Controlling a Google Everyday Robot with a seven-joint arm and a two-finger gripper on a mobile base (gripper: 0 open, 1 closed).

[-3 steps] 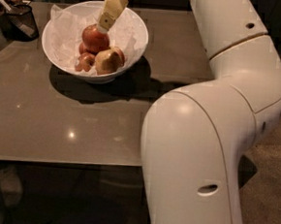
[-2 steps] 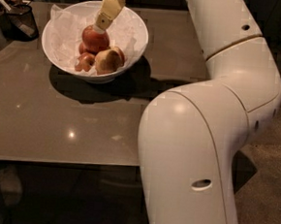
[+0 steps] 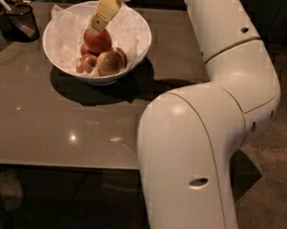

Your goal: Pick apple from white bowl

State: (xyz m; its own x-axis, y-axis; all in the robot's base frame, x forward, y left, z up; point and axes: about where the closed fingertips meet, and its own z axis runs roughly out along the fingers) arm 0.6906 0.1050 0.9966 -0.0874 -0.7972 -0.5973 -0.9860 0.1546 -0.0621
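- The gripper (image 3: pixel 96 25) hangs over the white bowl (image 3: pixel 101 80) at the far left of the counter (image 3: pixel 58 124). Its pale yellow tip slants down and to the left from a white wrist at the top edge of the view.
- That tip meets the top of the apple (image 3: pixel 98 42). The jaws are open, not clenched on the fruit, though only one yellow piece shows from this side.
- The apple, deep red and glossy, sits inside the white bowl on crinkled white paper (image 3: pixel 65 31). It lies toward the middle and stands the highest of the fruit there.
- A yellow-tan apple (image 3: pixel 111 62) with a red blush lies just in front of it and to the right, touching it.
- Smaller reddish apples (image 3: pixel 86 62) crowd against its lower left side.
- The arm (image 3: pixel 219 92) fills the right half of the view. One thick white link rises from the bottom edge and bends at a rounded elbow near the counter's right rim. A second link runs up and back to the left toward the wrist above the bowl.
- A thin tan seam rings the upper link, and small dark holes dot the shell.
- The bowl casts a dark shadow on the brown, shiny counter in front of it and to its right.
- A small black mesh basket (image 3: pixel 21 21) stands at the far left corner, apart from the bowl. Any print on what it holds is too small to read.
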